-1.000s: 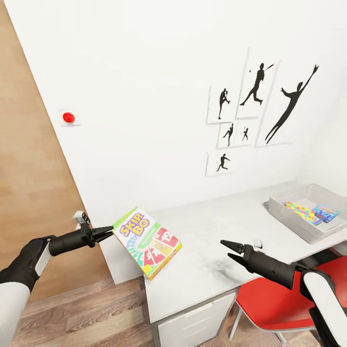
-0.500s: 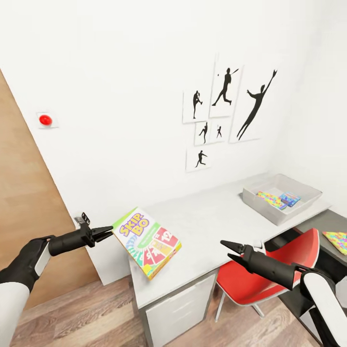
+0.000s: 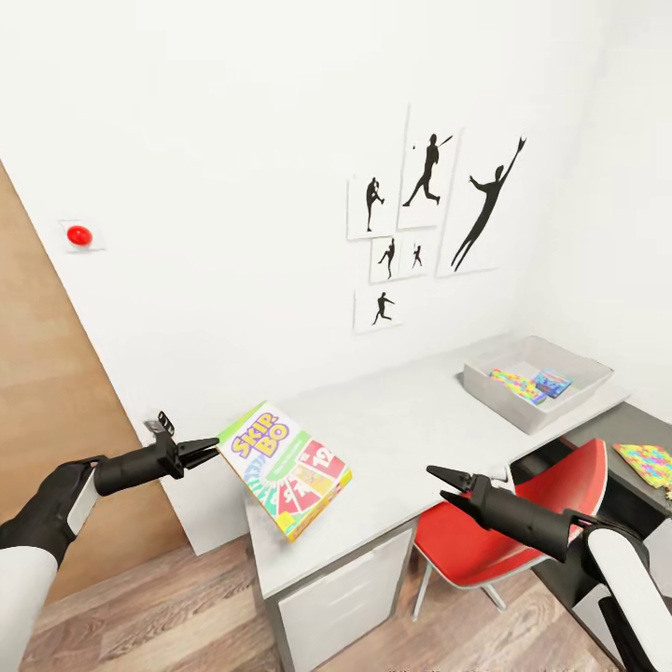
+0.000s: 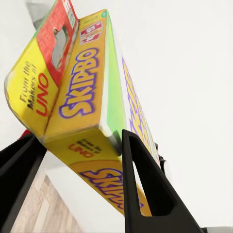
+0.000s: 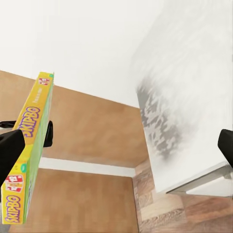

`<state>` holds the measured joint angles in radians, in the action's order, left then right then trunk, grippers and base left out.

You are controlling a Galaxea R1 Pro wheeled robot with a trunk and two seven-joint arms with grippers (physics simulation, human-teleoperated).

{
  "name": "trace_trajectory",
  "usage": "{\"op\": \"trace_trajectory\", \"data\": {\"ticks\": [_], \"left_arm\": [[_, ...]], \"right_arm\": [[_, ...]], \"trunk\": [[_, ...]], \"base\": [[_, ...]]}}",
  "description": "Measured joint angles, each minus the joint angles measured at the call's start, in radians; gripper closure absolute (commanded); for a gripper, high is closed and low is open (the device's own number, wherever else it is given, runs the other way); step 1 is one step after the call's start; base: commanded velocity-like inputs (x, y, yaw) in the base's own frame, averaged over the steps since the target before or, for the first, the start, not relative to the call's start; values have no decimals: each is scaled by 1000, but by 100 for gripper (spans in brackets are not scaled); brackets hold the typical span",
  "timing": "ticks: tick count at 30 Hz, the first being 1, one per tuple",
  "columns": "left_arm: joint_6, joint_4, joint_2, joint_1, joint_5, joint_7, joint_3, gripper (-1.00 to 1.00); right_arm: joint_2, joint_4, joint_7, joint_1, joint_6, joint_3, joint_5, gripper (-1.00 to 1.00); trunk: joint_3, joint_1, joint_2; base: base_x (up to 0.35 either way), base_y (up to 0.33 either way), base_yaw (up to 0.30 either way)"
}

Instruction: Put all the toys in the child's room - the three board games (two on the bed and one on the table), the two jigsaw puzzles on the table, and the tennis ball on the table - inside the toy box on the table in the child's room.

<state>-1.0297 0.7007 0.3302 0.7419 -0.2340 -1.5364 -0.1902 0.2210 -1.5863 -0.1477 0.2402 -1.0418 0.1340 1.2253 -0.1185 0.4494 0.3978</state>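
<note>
My left gripper (image 3: 211, 449) is shut on the edge of the yellow-green Skip-Bo board game (image 3: 286, 469), holding it tilted in the air over the near left corner of the table (image 3: 411, 425). In the left wrist view the box (image 4: 87, 97) sits between the black fingers (image 4: 145, 194). My right gripper (image 3: 437, 483) hangs open and empty above the table's front edge. The grey toy box (image 3: 519, 416) stands at the table's far right end with a jigsaw puzzle (image 3: 516, 384) and a small blue game (image 3: 553, 383) inside. Another mosaic puzzle (image 3: 646, 462) lies on a lower dark cabinet at the far right.
A red chair (image 3: 523, 518) is tucked under the table by my right arm. White drawers (image 3: 336, 597) fill the space under the table's near end. A wood panel (image 3: 47, 401) stands on the left, and silhouette pictures (image 3: 429, 210) hang on the white wall.
The whole picture has shifted left as the camera moved, bringing in the cabinet with the puzzle. Both arms keep their pose, and the Skip-Bo box stays in the left gripper.
</note>
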Motion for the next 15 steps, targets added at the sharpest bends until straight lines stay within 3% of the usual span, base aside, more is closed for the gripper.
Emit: {"op": "trace_trajectory", "data": {"ticks": [15], "left_arm": [[1,0,-1,0,1,0,1,100]], "right_arm": [[0,0,-2,-1,2,0,0,-100]], "trunk": [[0,0,0]], "base": [[0,0,-262]]}}
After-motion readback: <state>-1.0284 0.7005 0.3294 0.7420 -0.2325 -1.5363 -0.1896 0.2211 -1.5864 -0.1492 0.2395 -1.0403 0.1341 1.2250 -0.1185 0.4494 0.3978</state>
